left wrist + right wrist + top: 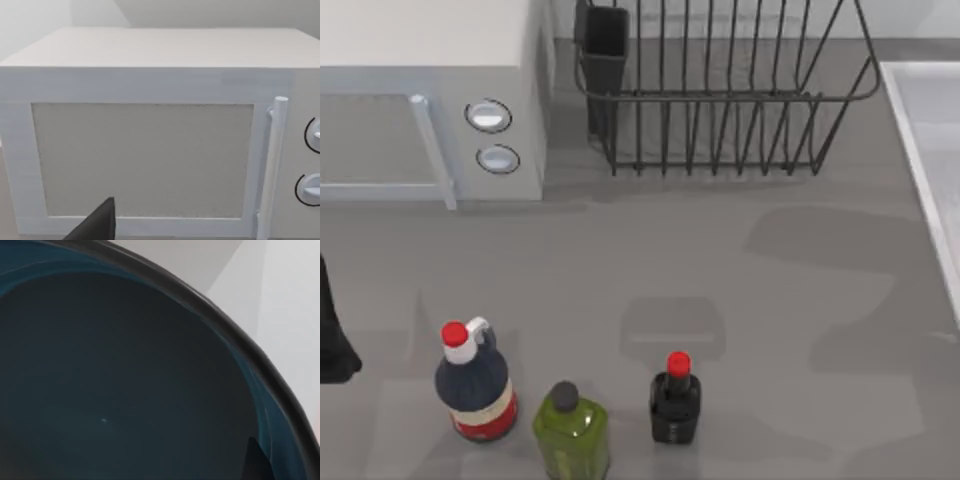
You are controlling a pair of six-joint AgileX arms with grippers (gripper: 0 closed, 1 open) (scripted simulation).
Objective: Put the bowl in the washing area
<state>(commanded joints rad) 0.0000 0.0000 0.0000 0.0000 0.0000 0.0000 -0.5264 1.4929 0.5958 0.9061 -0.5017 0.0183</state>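
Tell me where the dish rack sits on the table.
In the top view the dark wire dish rack stands at the far edge, right of the white microwave and left of the washing area.

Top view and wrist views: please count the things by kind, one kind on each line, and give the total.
Bottles: 3: red-capped with a handle, green, small dark one
Microwave: 1
Dish rack: 1
Sink: 1
Bowl: 1, close under the right wrist camera
Total: 7

A white microwave (430, 95) sits at the table's back left, beside a dark wire dish rack (720, 90). Three bottles stand near the front: a red-capped dark bottle (473, 385), a green bottle (571, 432) and a small black bottle (675, 400).
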